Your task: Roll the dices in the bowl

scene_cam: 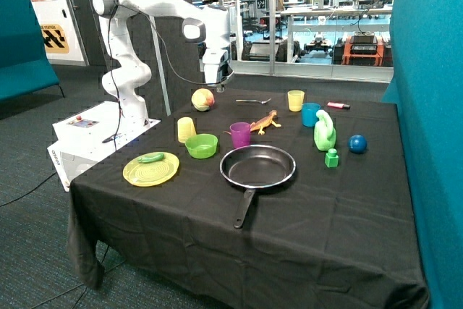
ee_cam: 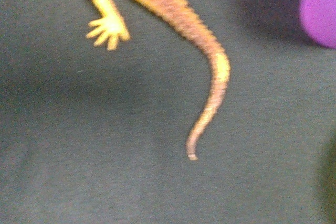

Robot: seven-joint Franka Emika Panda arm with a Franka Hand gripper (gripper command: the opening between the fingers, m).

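The robot's fingers (scene_cam: 217,82), their spread impossible to tell, hang high above the counter (scene_cam: 304,215), well apart from the green bowl (scene_cam: 201,145) below; no dice are visible.

**Counter tally: four cups, one of everything else**

Cups come to four: a yellow cup (scene_cam: 186,129) turned upside down, a purple cup (scene_cam: 240,134), a second yellow cup (scene_cam: 295,100) and a blue cup (scene_cam: 310,114).

All other kinds number one each:
- one lime-green bowl (scene_cam: 201,145)
- one yellow-green plate (scene_cam: 150,171)
- one small green piece (scene_cam: 151,157) lying on that plate
- one black frying pan (scene_cam: 257,166)
- one toy lizard (scene_cam: 264,122)
- one round fruit (scene_cam: 202,99)
- one fork (scene_cam: 253,100)
- one blue ball (scene_cam: 357,143)
- one green watering can (scene_cam: 325,132)
- one green block (scene_cam: 331,158)
- one red marker (scene_cam: 338,106)

One counter (scene_cam: 325,208) carries them all. One robot arm (scene_cam: 155,5) has one tool (scene_cam: 218,87), which hangs over the counter's far edge near the fruit.
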